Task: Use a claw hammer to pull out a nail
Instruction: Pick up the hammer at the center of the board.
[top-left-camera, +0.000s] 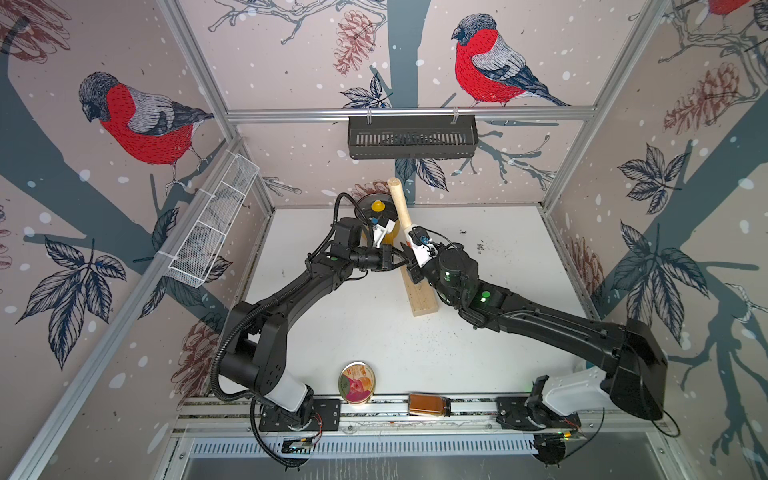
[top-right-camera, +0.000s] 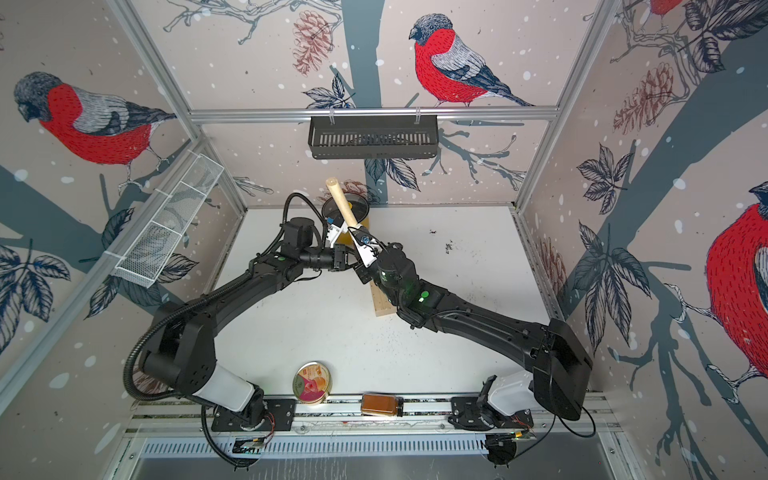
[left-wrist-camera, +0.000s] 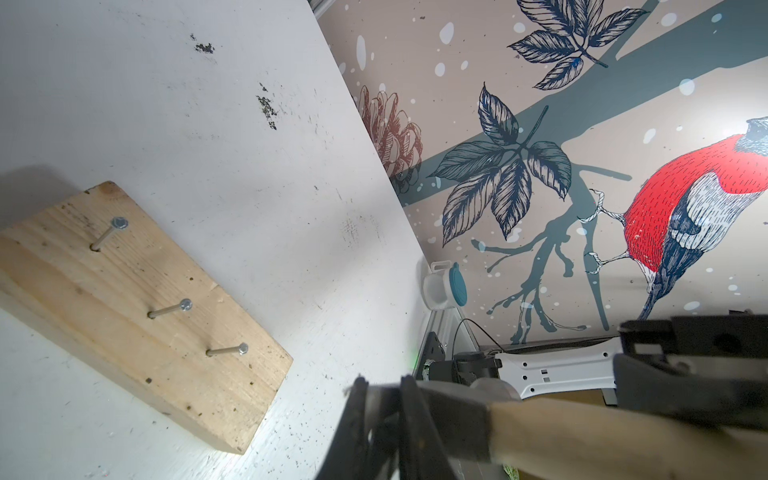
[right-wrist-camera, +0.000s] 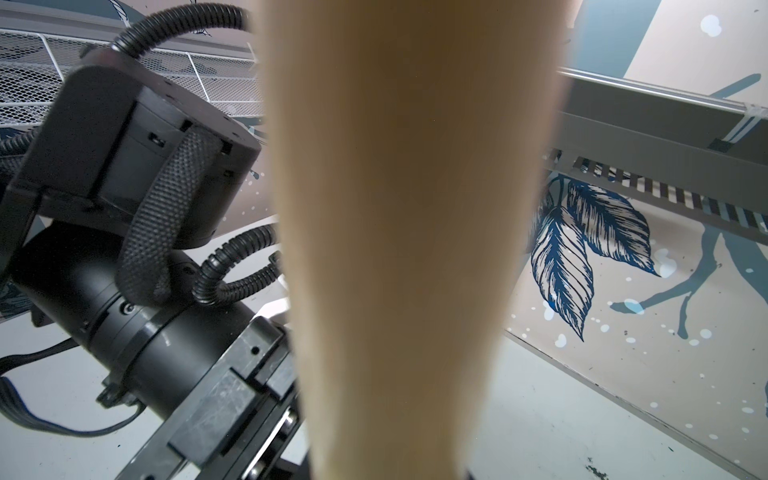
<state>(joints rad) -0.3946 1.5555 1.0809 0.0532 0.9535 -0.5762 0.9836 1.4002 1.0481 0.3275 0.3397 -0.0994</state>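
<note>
Now your right hand (top-left-camera: 412, 266) pinches the hammer (top-left-camera: 400, 208) by the block's (top-left-camera: 422, 297) far end, handle slanting up and away from it, head apart from the nails (left-wrist-camera: 170, 309). The left hand grips the hammer too.

The white counter (top-left-camera: 374, 340) is bare across its near middle and along its right side. The left arm (top-left-camera: 291, 291) and right arm (top-left-camera: 540, 320) meet over the centre, above a wooden block (top-left-camera: 423, 300) with three nails (left-wrist-camera: 168, 309) sticking up. The claw hammer (top-left-camera: 398, 203) handle slants up toward the back wall. A round tin (top-left-camera: 357, 381) and a jar (top-left-camera: 428, 405) sit at the front edge.
</note>
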